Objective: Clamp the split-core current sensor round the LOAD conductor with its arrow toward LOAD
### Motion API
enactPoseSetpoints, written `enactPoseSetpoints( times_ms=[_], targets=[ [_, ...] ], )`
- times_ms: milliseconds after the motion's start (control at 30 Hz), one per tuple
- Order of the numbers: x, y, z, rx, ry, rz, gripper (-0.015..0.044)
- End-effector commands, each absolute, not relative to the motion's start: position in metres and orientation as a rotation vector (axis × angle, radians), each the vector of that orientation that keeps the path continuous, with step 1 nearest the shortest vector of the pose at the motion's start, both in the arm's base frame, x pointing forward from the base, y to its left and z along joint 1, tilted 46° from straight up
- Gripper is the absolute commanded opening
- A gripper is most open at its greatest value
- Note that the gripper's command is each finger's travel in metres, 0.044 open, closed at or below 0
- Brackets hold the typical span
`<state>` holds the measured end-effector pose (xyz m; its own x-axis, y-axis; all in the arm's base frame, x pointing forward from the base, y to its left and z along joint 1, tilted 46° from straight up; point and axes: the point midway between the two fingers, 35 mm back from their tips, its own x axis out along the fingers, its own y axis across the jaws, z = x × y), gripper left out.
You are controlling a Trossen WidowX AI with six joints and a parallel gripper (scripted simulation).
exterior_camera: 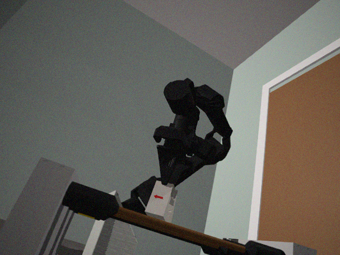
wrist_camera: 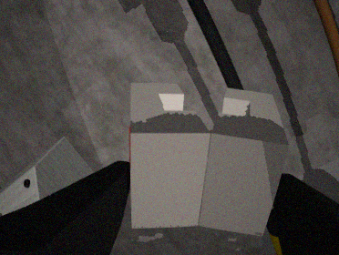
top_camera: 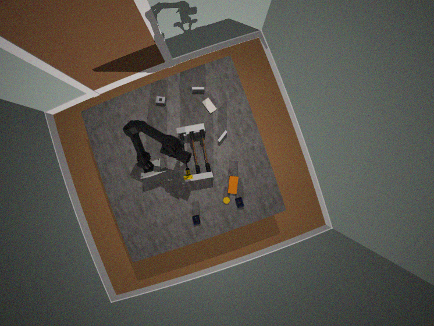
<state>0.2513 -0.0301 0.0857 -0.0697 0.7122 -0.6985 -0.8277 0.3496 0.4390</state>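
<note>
My gripper [exterior_camera: 166, 183] [wrist_camera: 203, 179] is shut on the split-core sensor [exterior_camera: 158, 202] [wrist_camera: 200, 182], a pale grey block whose two halves still stand apart at the far end. I hold it just above the rack of conductors [top_camera: 195, 151], over the leftmost rod [wrist_camera: 206, 25]. In the exterior view the sensor's red arrow [exterior_camera: 158, 196] points left, toward the rod end with the yellow LOAD marker [exterior_camera: 85, 215] [top_camera: 188, 177]. A brown conductor [exterior_camera: 171, 228] runs in front of the sensor. From above, the arm hides the sensor.
White end blocks [top_camera: 191, 128] [top_camera: 201, 178] carry the three rods. An orange block [top_camera: 232, 184], a yellow disc [top_camera: 226, 199] and two dark blue blocks [top_camera: 239, 202] [top_camera: 196, 219] lie nearer the front. White blocks [top_camera: 209, 105] [top_camera: 198, 89] [top_camera: 222, 137] and a holed grey cube [top_camera: 160, 101] lie behind.
</note>
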Motion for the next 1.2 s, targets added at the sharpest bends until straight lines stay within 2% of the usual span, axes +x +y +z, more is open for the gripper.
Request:
enactPoseSetpoints(
  times_ms=[0, 333, 1167],
  targets=[
    [0.261, -0.029, 0.085, -0.28, 0.916, 1.361, 0.0],
    [0.274, -0.026, 0.082, -0.525, 0.692, 1.508, 0.0],
    [0.274, -0.004, 0.059, -0.529, 0.689, 1.509, 0.0]
  ],
)
